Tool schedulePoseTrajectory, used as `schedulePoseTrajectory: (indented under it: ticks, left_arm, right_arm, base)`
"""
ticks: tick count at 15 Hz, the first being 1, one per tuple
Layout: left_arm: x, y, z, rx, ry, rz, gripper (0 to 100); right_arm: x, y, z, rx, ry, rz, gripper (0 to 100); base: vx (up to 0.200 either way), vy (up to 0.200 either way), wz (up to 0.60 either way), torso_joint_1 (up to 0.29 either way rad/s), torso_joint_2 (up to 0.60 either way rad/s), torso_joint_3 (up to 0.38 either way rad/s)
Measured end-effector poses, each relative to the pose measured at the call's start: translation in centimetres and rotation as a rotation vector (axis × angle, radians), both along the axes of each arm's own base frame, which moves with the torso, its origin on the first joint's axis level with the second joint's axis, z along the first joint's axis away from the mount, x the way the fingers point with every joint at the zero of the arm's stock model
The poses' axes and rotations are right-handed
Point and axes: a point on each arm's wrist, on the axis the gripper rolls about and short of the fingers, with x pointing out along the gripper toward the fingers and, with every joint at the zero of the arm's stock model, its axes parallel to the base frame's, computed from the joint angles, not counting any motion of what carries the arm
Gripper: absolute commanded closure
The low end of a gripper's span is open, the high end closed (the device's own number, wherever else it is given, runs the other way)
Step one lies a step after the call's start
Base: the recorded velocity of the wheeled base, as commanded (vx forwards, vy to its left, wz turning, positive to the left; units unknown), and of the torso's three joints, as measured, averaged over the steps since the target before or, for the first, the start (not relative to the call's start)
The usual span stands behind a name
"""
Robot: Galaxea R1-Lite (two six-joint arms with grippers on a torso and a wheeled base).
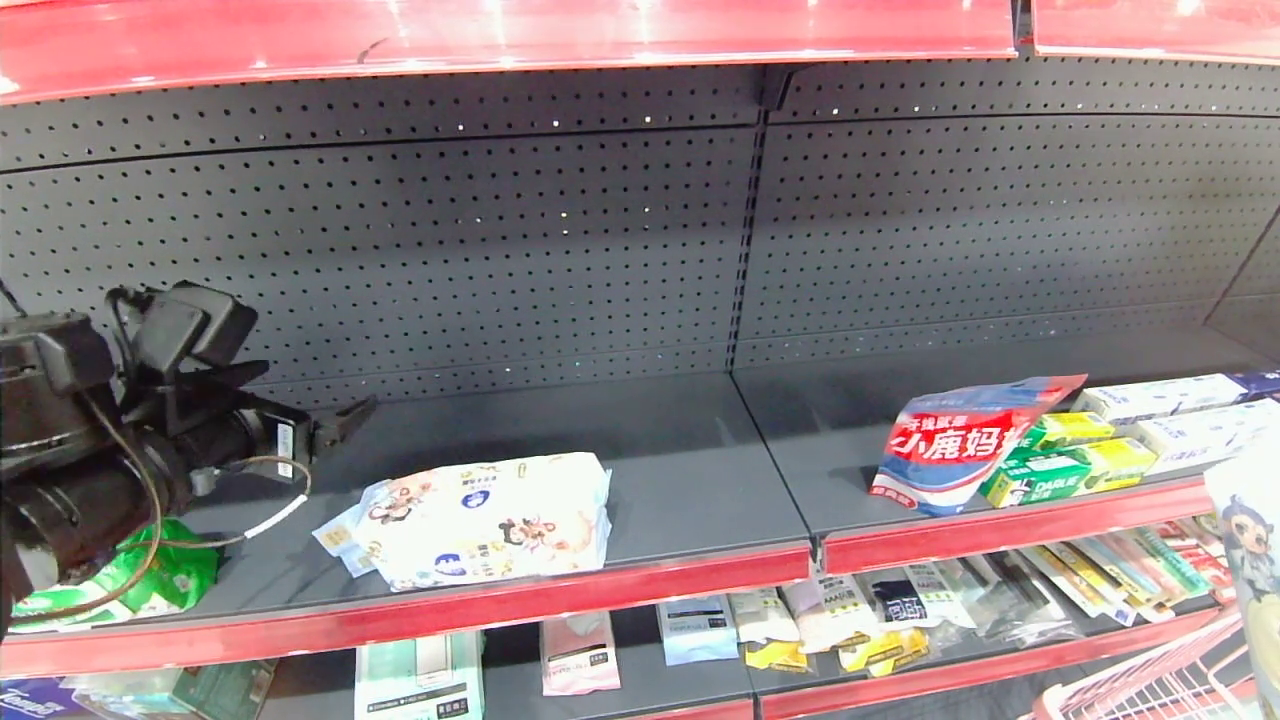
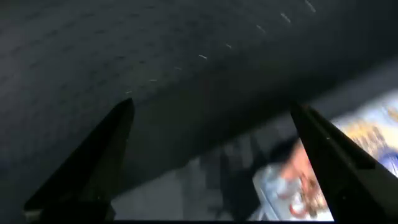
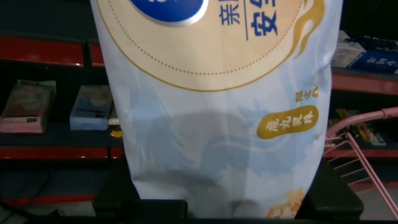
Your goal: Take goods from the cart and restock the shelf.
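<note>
At the 4 o'clock edge of the head view, the pale bag (image 1: pixel 1250 540) hangs in front of the shelf (image 1: pixel 560 590), above the pink cart (image 1: pixel 1150 690). It is not yet on the shelf board.

**Gripper state**
- The right gripper (image 3: pixel 221 199) is clamped on the pale bag near one end. Its dark jaws sit against both sides of the film.
- The left gripper (image 2: pixel 211 106) holds nothing and its jaws stand wide apart. In the head view it is at 9 o'clock, above the shelf board and just beside the printed pack (image 1: pixel 480 520).

**Handling properties (judged)**
- The bag is a soft film package. Expect it to sag and swing below the grip point.
- It is probably light for its bulk.
- The glossy film is likely slippery, so a light pinch may creep.
- The contents appear compressible, not fragile. Firm jaw pressure should do no harm.

**Where to take hold**
- Grip across a flat face near an end seam, where the film is doubled and stiffer.
- Avoid the bulging middle, because the jaws may slide off it.

**Placement**
- Bare board lies at 6 o'clock, between the printed pack and the red-and-white pouch (image 1: pixel 960 440) at 4 o'clock.
- Lay the bag flat there, since it is unlikely to stand upright unsupported.
</note>
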Motion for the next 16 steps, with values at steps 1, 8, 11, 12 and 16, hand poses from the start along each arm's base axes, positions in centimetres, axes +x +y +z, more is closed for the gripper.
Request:
schedulePoseTrajectory:
  ticks: [1,8,11,12,16]
  left_arm:
    - [-0.7,0.1,-0.3,-0.037,-0.004,0.033,0]
    - [-10.6,0.5,-0.3,-0.117,0.034,-0.012,0]
    - [-17.2,0.8,-0.7,-0.129,0.141,-0.054,0]
    - [-19.7,1.0,-1.0,-0.132,0.192,-0.060,0]
    - [-25.7,1.4,-0.6,-0.150,0.093,-0.044,0]
  right_arm:
    - [0.0,0.0,-0.1,0.001,0.003,-0.002,100]
    - [0.2,0.0,-0.3,0.004,0.023,-0.002,100]
    - [0.5,0.1,0.5,-0.003,0.041,0.023,100]
    - [0.7,0.1,1.1,-0.013,0.050,0.032,100]
    - [1.4,0.2,2.9,-0.044,0.076,0.048,100]
  base:
    - [0.000,0.000,0.00,0.000,0.00,0.000]
    - [0.000,0.000,0.00,0.000,0.00,0.000]
    - [0.000,0.000,0.00,0.000,0.00,0.000]
    - [0.000,0.000,0.00,0.000,0.00,0.000]
    - [0.000,0.000,0.00,0.000,0.00,0.000]
